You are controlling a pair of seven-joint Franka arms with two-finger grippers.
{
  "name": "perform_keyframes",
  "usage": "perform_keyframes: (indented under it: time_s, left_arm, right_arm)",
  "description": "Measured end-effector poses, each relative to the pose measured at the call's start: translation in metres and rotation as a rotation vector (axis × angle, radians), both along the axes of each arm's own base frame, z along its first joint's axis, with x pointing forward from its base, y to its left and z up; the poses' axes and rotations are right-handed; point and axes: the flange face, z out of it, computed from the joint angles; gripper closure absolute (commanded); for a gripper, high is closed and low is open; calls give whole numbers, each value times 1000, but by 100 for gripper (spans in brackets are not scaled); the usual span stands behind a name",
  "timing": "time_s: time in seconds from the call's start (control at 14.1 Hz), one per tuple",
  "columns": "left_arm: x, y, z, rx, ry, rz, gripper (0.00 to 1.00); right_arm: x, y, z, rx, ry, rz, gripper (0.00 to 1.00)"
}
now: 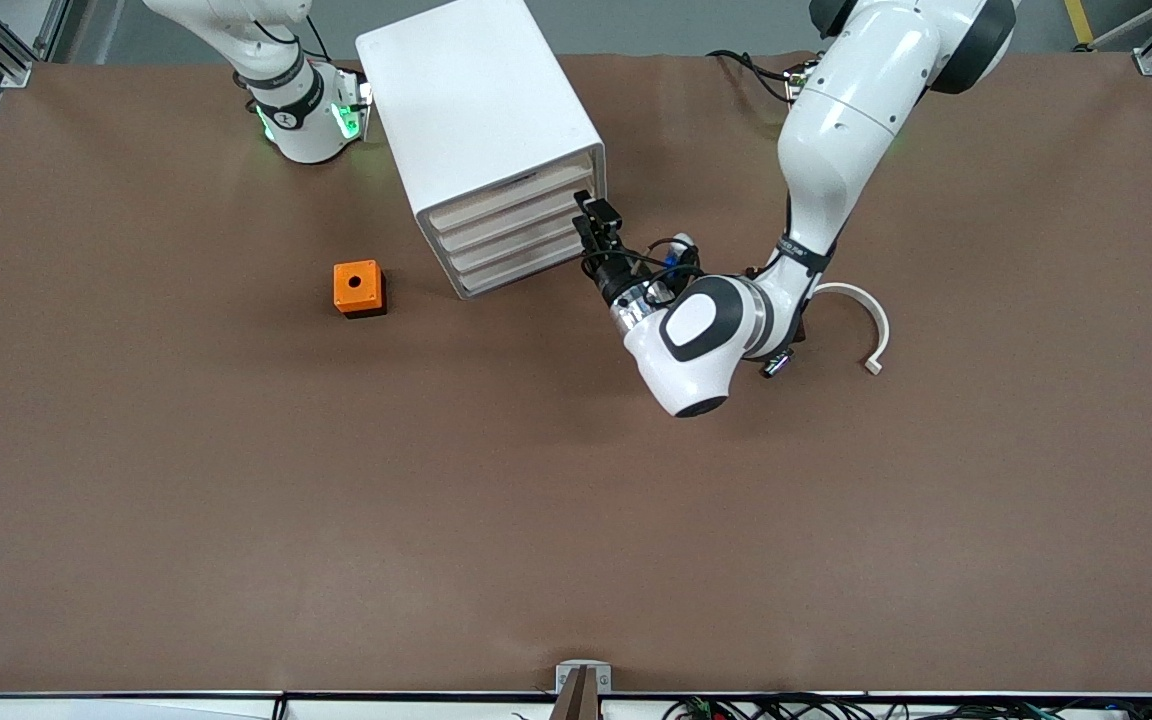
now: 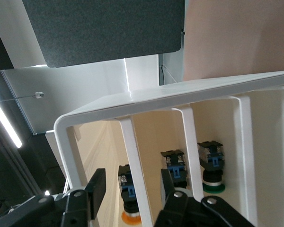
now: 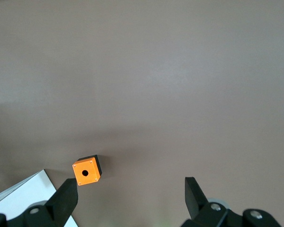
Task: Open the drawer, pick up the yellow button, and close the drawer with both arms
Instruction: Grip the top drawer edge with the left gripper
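A: What is the left pincer [image 1: 591, 215] doing?

B: It is level with the front of the white cabinet [image 1: 481, 120], at the corner toward the left arm's end. Its 2 black fingers [image 2: 97, 187] stand apart with 1 glossy white rib [image 2: 128, 151] between them. A gap shows on each side, so nothing is gripped.

A: And the button [image 2: 131, 217]?

B: Just past that rib, between the fingertips. Its flat orange-yellow cap lies nearest the pincer, and the short black and blue body runs away from it. I cannot tell which drawer holds it.

A: The drawer [image 1: 511, 190]?

B: It is the uppermost of 4 shallow off-white drawers, open-fronted, right by the fingertips. Its long axis runs across the cabinet's front, which faces the left pincer. The cabinet is boxy, smooth, with rounded corners.

A: Farther out?

B: A white curved strip [image 1: 871, 325] lies on the brown table [image 1: 576, 520] by the left arm's elbow. The right pincer [image 3: 130, 189] waits spread wide and empty over the table. An orange cube [image 3: 86, 172] with a round hole is below it.
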Motion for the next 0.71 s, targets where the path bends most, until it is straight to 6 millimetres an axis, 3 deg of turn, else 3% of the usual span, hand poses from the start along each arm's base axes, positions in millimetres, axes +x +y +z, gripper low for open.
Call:
perform_keyframes:
  time_s: [0.28, 0.5, 0.71]
  left_arm:
    - [-19, -19, 0, 1, 2, -40, 46]
    - [-38, -34, -2, 6, 14, -82, 47]
    - [-49, -42, -5, 10, 21, -104, 58]
  right_arm:
    - [1, -5, -2, 0, 2, -10, 0]
    - [10, -9, -18, 2, 31, -16, 0]
    - [23, -19, -41, 6, 65, -31, 0]
